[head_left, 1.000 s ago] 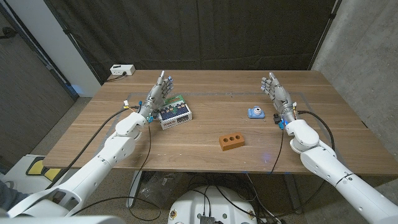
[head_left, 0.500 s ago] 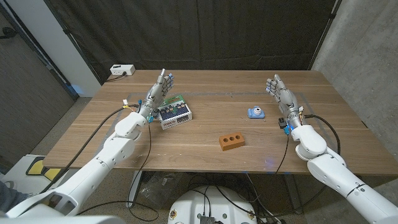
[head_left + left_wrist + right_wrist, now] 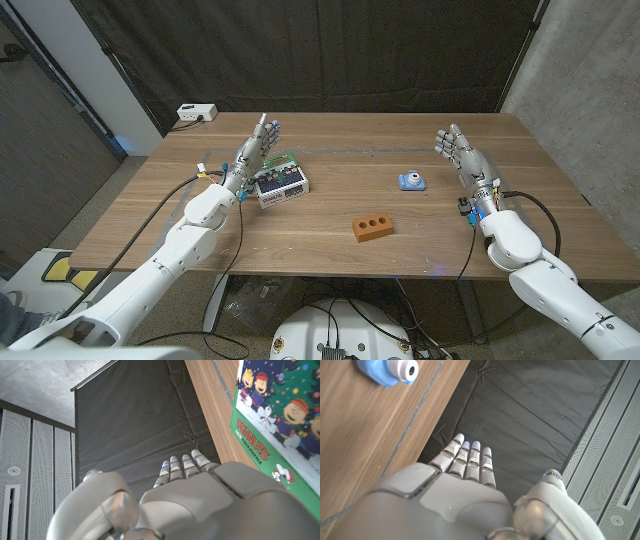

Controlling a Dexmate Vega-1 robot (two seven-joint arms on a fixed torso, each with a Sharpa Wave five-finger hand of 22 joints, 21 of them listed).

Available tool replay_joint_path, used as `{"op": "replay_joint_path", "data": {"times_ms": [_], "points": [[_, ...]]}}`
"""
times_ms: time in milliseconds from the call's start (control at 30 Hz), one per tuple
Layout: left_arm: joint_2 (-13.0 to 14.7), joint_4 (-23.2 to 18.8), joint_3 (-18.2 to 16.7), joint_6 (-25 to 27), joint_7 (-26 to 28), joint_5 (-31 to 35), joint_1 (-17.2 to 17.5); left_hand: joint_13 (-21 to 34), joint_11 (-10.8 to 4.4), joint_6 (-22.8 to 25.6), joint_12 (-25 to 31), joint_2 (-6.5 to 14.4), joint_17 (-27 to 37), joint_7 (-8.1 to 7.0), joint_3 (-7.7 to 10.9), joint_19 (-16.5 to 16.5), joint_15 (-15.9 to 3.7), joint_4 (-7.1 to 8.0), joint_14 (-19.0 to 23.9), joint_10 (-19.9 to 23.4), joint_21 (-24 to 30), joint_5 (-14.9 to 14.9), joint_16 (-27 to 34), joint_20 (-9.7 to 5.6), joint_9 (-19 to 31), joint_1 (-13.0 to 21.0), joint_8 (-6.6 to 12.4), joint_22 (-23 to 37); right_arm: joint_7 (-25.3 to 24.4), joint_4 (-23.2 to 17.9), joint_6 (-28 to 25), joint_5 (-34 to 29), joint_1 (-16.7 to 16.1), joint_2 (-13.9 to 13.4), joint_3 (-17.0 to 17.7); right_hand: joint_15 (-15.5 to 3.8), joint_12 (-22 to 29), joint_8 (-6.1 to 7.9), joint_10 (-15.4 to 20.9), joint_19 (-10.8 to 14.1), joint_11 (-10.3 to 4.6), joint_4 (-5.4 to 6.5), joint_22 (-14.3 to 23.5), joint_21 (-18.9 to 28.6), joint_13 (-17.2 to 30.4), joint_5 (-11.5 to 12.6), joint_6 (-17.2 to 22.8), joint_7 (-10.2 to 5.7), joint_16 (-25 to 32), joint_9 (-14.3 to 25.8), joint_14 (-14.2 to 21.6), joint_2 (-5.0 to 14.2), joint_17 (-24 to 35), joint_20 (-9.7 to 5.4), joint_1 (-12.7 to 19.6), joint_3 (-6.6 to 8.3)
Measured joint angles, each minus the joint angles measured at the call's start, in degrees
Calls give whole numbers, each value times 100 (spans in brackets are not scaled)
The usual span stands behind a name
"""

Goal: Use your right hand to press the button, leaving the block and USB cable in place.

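A wooden table (image 3: pixel 330 215) is seen from above, set against a black curtain. At the right of the frame, the robot's silver right hand (image 3: pixel 462 157) is held up above the table with its fingers extended and slightly apart, gripping nothing. Just left of it, right of centre, a small light-blue toy camera with a white round lens (image 3: pixel 410 181) is lying on the wood, apart from the hand; the same object (image 3: pixel 387 371) is seen near the table edge in the right wrist view. Below centre, a small orange-brown brick-shaped block with three holes (image 3: pixel 371 228) is resting on the table. At the left of centre, the silver left hand (image 3: pixel 255 152) is raised with fingers straight, holding nothing, just beside a green and blue Peanuts puzzle box (image 3: pixel 278 180), also seen in the left wrist view (image 3: pixel 280 425). Contact between them cannot be told. A white power strip (image 3: pixel 197 113) is placed at the table's upper left corner.
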Motion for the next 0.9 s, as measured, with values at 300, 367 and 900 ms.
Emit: {"op": "replay_joint_path", "data": {"times_ms": [300,367,900], "points": [[11,-170,32,2,103,58,80,0,0,0,0,-1,0,0,0,30,0,0,0,0,0,0,0,-31,0,-1,0,0,64,-245,51,-90,-505,-135,394,-53,0,0,75,83,-35,0,0,0,0,22,55,-48,0,-1,76,23,0,1,23,0],[12,-197,44,53,165,96,84,0,0,0,0,-1,0,0,0,30,0,0,0,0,-14,0,0,-31,0,-1,0,0,73,-252,60,-99,-521,-138,408,-62,0,0,88,114,-48,-16,0,0,0,22,86,-21,0,-1,122,1,0,-9,45,-17],[-156,-330,199,302,421,183,-14,0,-2,51,0,-1,0,-10,-48,30,-30,0,29,45,-52,0,0,-31,0,-1,0,0,232,-595,246,-307,-1528,-58,1393,-103,45,22,280,288,-240,-31,0,43,0,44,226,-163,0,-2,306,0,-1,-19,45,-31]]}}
